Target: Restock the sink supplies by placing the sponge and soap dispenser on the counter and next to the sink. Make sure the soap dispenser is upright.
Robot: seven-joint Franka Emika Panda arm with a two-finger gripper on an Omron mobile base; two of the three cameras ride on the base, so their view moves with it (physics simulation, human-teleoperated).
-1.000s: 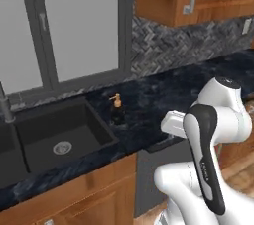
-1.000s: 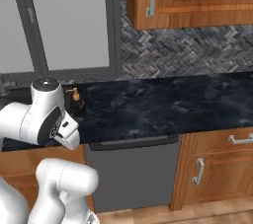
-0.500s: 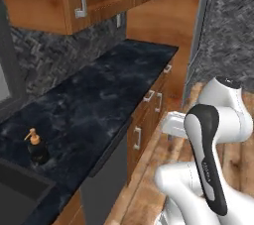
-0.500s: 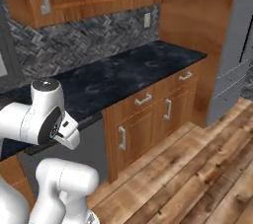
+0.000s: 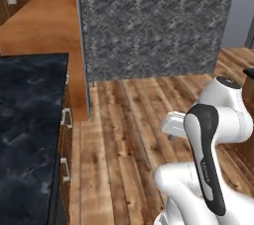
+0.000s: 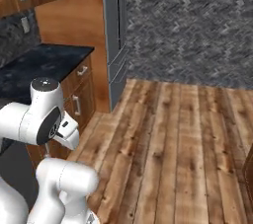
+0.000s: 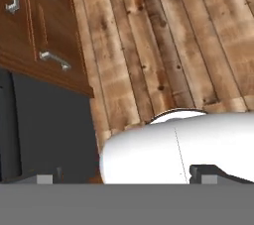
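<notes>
The black marble-look counter (image 5: 27,135) ends at the left of the left base view, and its corner (image 6: 47,60) shows at the left of the right base view. The sponge, the soap dispenser and the sink are out of view. My arm is folded close over the base. In the hand view my gripper (image 7: 126,177) points down at the floor in front of the cabinets. Its two dark fingertips (image 7: 207,173) stand wide apart, open, with nothing between them.
Wooden plank floor (image 6: 173,134) stretches ahead to a grey herringbone wall (image 5: 154,21). A tall steel fridge (image 6: 116,35) stands past the counter's end. Brown drawers with steel handles (image 7: 44,30) and a dark appliance front (image 7: 49,130) are below the hand.
The whole picture has swept sideways as the base turned away from the sink wall. Sink and soap dispenser left the views; floor and fridge came in. The arm's pose is unchanged.
</notes>
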